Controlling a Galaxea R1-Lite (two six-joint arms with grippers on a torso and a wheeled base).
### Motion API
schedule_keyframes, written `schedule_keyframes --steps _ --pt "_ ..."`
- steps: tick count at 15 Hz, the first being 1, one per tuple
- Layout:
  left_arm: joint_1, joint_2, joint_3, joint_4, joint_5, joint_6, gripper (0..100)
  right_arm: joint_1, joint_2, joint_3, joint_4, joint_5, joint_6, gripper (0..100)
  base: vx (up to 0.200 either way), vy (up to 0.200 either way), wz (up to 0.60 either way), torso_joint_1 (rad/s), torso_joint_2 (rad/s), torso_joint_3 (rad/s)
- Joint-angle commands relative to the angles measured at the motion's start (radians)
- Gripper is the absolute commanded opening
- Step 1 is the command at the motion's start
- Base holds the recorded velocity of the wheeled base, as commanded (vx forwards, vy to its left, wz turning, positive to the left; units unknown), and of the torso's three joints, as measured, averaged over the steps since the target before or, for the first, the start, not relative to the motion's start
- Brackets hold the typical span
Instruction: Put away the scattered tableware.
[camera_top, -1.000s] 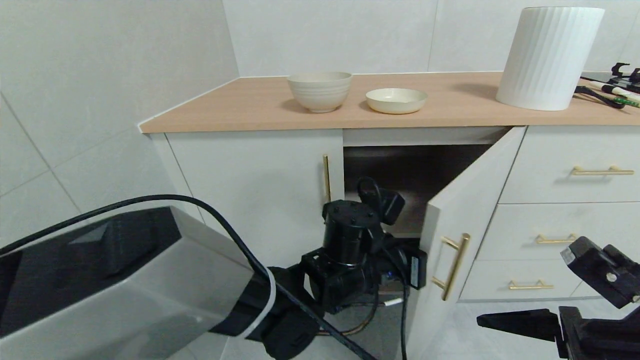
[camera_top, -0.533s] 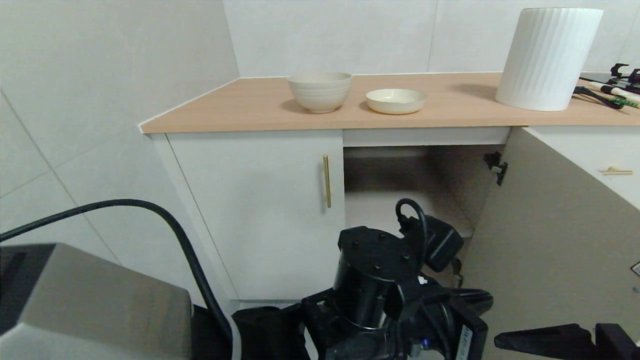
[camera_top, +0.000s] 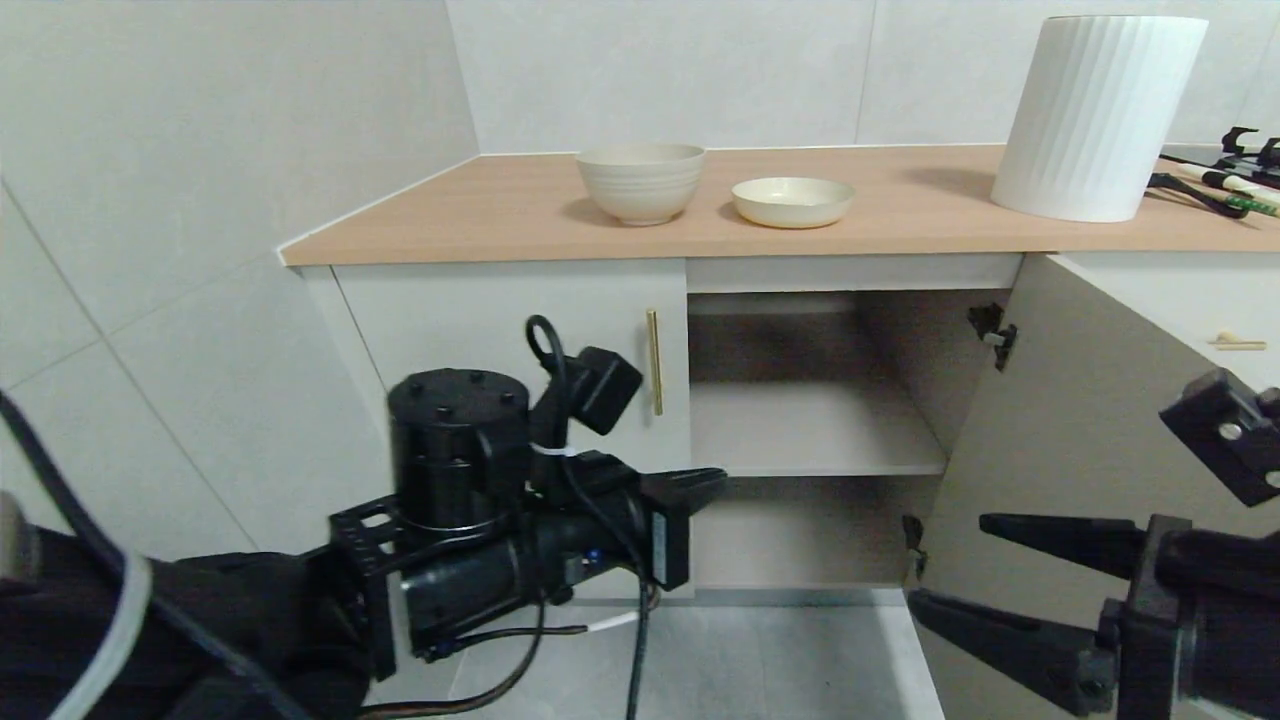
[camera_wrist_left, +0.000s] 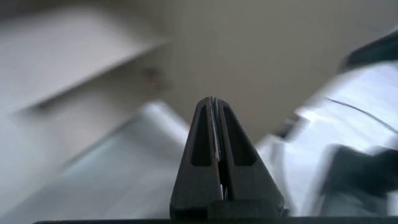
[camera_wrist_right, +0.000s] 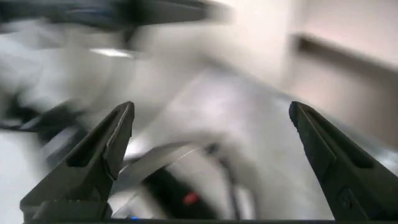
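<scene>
Black left gripper (camera_top: 700, 483) now level with the closed door (camera_top: 520, 300) and just beside its gold handle (camera_top: 653, 361), shifted left and upward from the low spot before the cabinet mouth half a second back; fingers pressed flat together, gripping nothing. Right gripper (camera_top: 950, 560) farther into sight than before, low by the open door (camera_top: 1080, 430), fingers spread wide apart. Open door swung fully back: only half open a second ago, unchanged over the last half-second.

Same places as earlier for the bowl (camera_top: 640, 183) and the shallow dish (camera_top: 792, 201) — side by side, not touching, upright on the wooden counter (camera_top: 450, 225) above the cabinet.

Inside the cabinet, a pale shelf (camera_top: 810, 430) in plain sight between the two grippers. Farther right on the counter, a tall white ribbed container (camera_top: 1095, 115), then pens and tools (camera_top: 1225, 180) at the edge. Left arm across the lower part of the closed door — counter and tableware well above both grippers.
</scene>
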Motion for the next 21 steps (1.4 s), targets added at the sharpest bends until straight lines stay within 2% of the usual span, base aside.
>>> schedule_keyframes --steps 1,3,5,6,9,10,14,21 --pt "0.155 -0.226 0.095 0.113 0.000 0.035 0 -0.006 0.107 -0.104 0.001 -0.054 -0.002 100 0.000 0.000 0.00 0.000 0.00 0.000" --pt "0.232 -0.355 0.090 0.268 0.000 0.036 0 -0.025 0.158 -0.211 0.049 -0.058 -0.002 100 0.000 0.000 0.00 0.000 0.00 0.000" --pt "0.270 -0.418 0.072 0.345 0.000 0.038 0 -0.041 0.189 -0.303 0.119 -0.054 -0.002 100 0.000 0.000 0.00 0.000 0.00 0.000" --pt "0.313 -0.469 0.041 0.414 -0.001 0.036 0 -0.051 0.235 -0.401 0.168 -0.054 -0.001 100 0.000 0.000 0.00 0.000 0.00 0.000" --pt "0.367 -0.532 -0.019 0.550 -0.008 0.030 0 -0.084 0.333 -0.503 0.221 -0.057 0.004 100 0.000 0.000 0.00 0.000 0.00 0.000" --pt "0.368 -0.536 -0.022 0.556 -0.008 0.030 100 -0.095 0.342 -0.498 0.219 -0.054 0.013 100 0.000 0.000 0.00 0.000 0.00 0.000" --pt "0.364 -0.532 -0.040 0.550 -0.043 0.028 100 -0.110 0.314 -0.489 0.225 -0.063 0.062 100 0.000 0.000 0.00 0.000 0.00 0.000" --pt "0.365 -0.545 -0.050 0.537 -0.037 0.030 100 -0.110 0.304 -0.494 0.257 -0.063 0.065 100 0.000 0.000 0.00 0.000 0.00 0.000"
